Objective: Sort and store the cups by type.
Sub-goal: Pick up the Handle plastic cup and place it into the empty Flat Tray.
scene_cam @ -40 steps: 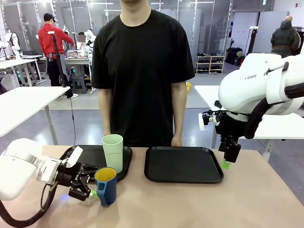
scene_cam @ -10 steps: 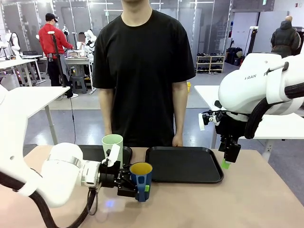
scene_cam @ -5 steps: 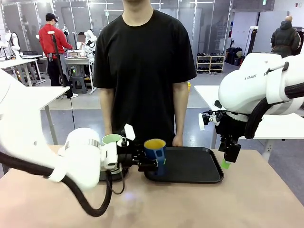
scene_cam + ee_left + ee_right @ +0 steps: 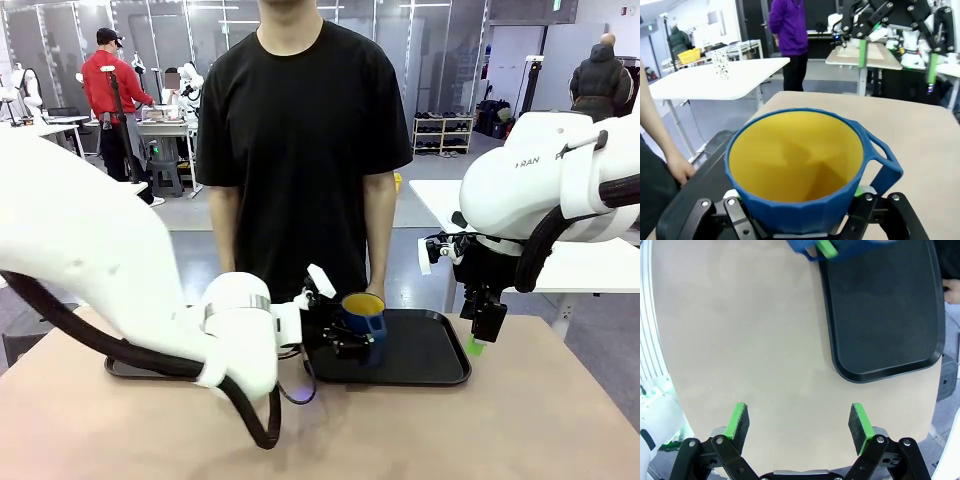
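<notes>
One blue mug [image 4: 362, 322] in left end effector [image 4: 352, 338], above tray's [image 4: 430, 352] left edge.

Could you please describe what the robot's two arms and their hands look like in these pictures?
Both arms are glossy white with rounded shells; the right arm bears grey lettering and a thick black cable. The left arm has a silver ring at its wrist. Each hand is black with green pads: the left hand, the right hand.

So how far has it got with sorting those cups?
Partway, it seems. In hand: the left tool grips the blue mug over the right tray, not yet set down. The right tool hangs open above the table. The left tray is mostly hidden behind the arm, so the other cup's place is unclear.
</notes>
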Action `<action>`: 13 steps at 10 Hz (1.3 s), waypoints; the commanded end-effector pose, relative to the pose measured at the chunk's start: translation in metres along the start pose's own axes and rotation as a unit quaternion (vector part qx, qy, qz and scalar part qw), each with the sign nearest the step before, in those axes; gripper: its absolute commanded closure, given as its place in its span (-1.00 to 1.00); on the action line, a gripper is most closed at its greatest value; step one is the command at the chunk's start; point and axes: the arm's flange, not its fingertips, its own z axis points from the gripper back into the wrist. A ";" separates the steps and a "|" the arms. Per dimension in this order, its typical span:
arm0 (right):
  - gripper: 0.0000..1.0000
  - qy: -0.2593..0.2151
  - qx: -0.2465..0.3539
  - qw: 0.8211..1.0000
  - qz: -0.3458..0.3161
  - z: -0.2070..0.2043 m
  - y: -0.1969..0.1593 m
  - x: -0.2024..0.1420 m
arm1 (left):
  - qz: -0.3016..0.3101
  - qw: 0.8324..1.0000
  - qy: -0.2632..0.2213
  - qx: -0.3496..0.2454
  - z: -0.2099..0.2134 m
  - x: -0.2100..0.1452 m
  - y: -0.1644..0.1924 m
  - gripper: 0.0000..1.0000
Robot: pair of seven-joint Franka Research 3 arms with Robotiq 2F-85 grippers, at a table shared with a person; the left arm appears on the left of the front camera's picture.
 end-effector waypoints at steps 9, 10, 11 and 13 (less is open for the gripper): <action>-1.00 0.002 -0.004 1.000 0.001 0.001 0.000 -0.001 | 0.001 0.996 -0.005 0.087 -0.030 -0.064 -0.018 -0.46; -1.00 0.002 -0.004 1.000 0.001 0.001 0.000 -0.001 | 0.007 0.996 -0.002 0.083 -0.032 -0.066 -0.018 -0.46; -1.00 0.002 -0.004 1.000 0.001 0.001 0.000 -0.001 | 0.005 0.996 0.000 0.084 -0.032 -0.068 -0.017 -0.46; -1.00 0.002 -0.004 1.000 0.001 0.001 0.000 -0.001 | 0.010 0.996 0.006 0.084 -0.035 -0.074 -0.018 -0.46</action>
